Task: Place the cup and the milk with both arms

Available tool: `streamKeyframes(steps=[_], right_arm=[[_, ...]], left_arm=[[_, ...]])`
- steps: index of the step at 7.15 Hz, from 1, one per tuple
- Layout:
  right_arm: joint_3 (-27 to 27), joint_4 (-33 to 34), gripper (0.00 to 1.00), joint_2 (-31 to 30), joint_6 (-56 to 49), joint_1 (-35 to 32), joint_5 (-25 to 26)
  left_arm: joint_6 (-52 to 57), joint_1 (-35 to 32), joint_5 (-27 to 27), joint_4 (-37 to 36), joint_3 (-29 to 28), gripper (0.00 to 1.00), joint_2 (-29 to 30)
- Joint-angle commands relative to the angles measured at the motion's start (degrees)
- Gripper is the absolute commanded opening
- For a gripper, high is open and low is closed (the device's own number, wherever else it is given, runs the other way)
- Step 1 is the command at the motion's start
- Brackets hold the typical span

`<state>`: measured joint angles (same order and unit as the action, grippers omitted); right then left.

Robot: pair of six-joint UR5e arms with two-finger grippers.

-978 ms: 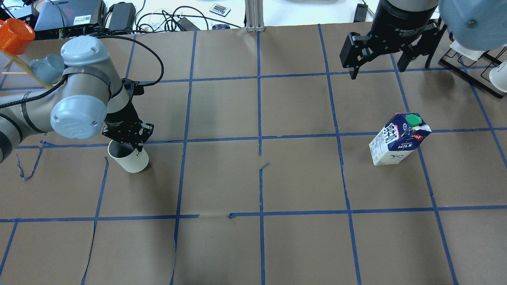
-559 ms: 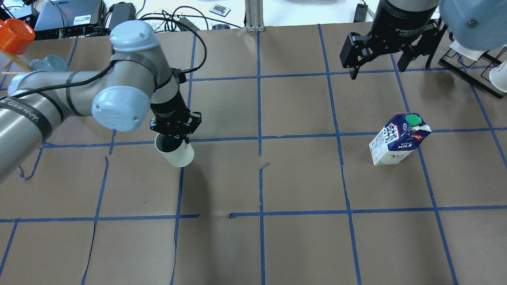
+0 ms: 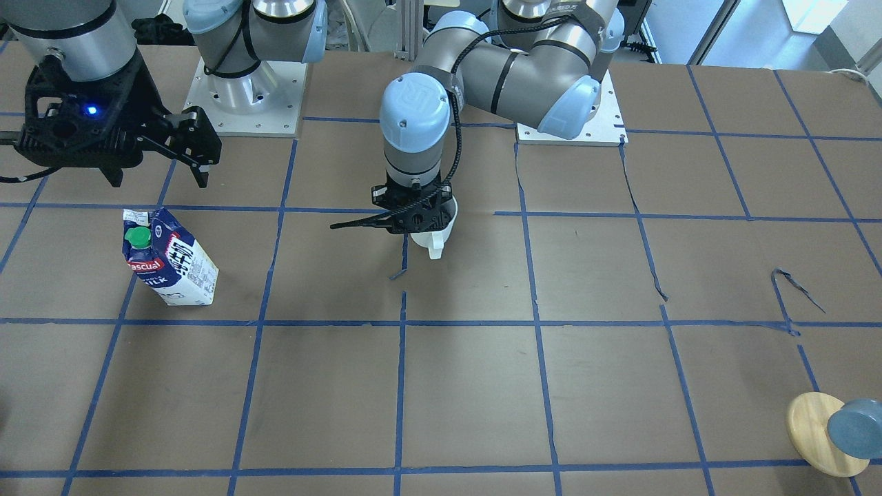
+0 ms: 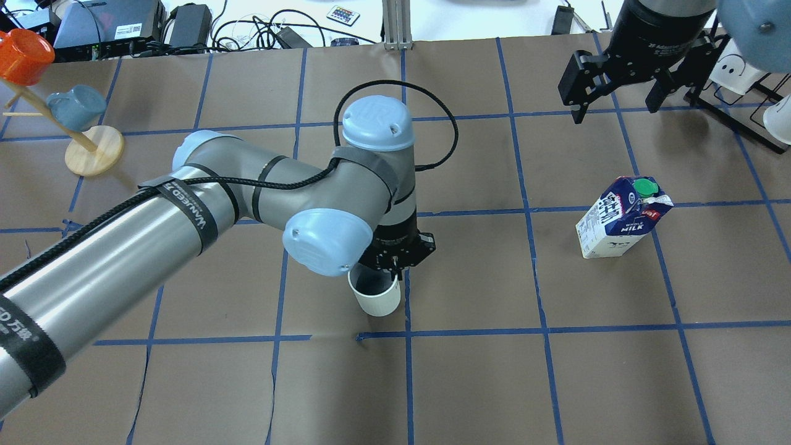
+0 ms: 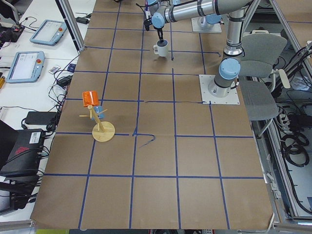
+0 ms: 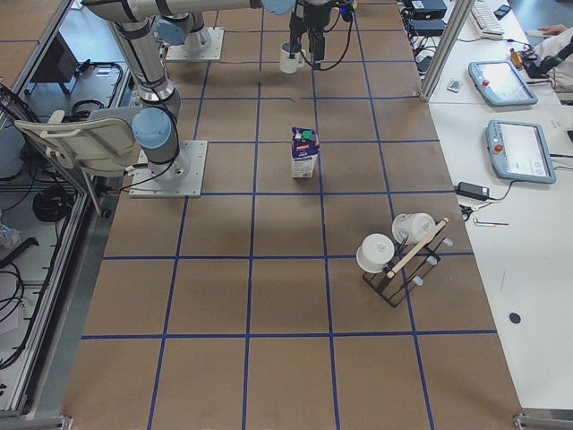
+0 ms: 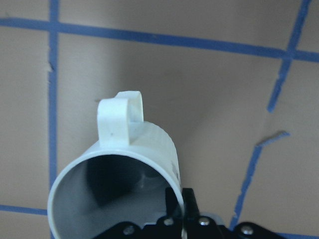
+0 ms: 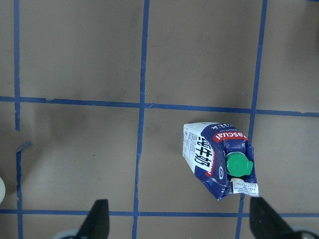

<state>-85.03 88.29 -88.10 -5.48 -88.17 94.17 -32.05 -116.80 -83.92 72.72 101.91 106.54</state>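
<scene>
My left gripper (image 4: pixel 395 254) is shut on the rim of the cream-white cup (image 4: pixel 374 296) and holds it low over the brown paper, just beside the table's centre line. In the front-facing view the cup (image 3: pixel 435 233) hangs under the gripper (image 3: pixel 413 219) with its handle pointing away from the robot. The left wrist view shows the cup's (image 7: pixel 130 164) dark grey inside and one finger (image 7: pixel 188 204) on its wall. The milk (image 4: pixel 621 224) stands upright on the right side, alone. My right gripper (image 4: pixel 615 108) is open and empty, high beyond the milk (image 8: pixel 217 160), which shows ahead of it.
A wooden mug tree (image 4: pixel 93 148) with an orange and a blue mug stands at the far left. A black rack (image 4: pixel 741 117) with white cups stands at the far right. Cables and electronics lie beyond the far edge. Blue tape marks a grid on the paper.
My left arm has carried the cup from the left side of the table rightward to the centre line. My right gripper has shifted a little to the right, still open. The milk has not moved.
</scene>
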Motion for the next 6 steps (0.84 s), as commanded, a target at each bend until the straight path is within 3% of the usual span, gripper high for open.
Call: streamKeyframes(steps=[1, 2, 3, 4, 6], right_arm=[[-1.2, 0.0, 1.00, -0.9, 0.4, 0.3, -0.1], [-2.0, 0.4, 1.00, -1.3, 0.0, 0.3, -0.2], [-3.5, 4.2, 1.00, -0.8, -0.8, 1.3, 0.0], [-6.3, 7.9, 1.00, -0.7, -5.9, 4.7, 0.4], [-11.2, 11.6, 1.00, -0.5, -10.5, 11.4, -0.5]], left_arm=[[-2.9, -3.2, 1.1, -3.1, 0.4, 0.00, 1.7], [-2.9, -3.2, 1.0, -3.4, 0.3, 0.00, 2.3], [-2.8, -3.2, 0.9, -3.4, 0.6, 0.82, 1.5], [-2.8, -3.1, 0.9, -3.2, 0.1, 1.00, 0.4], [2.0, -1.1, -0.5, -2.8, -0.9, 1.00, -1.9]])
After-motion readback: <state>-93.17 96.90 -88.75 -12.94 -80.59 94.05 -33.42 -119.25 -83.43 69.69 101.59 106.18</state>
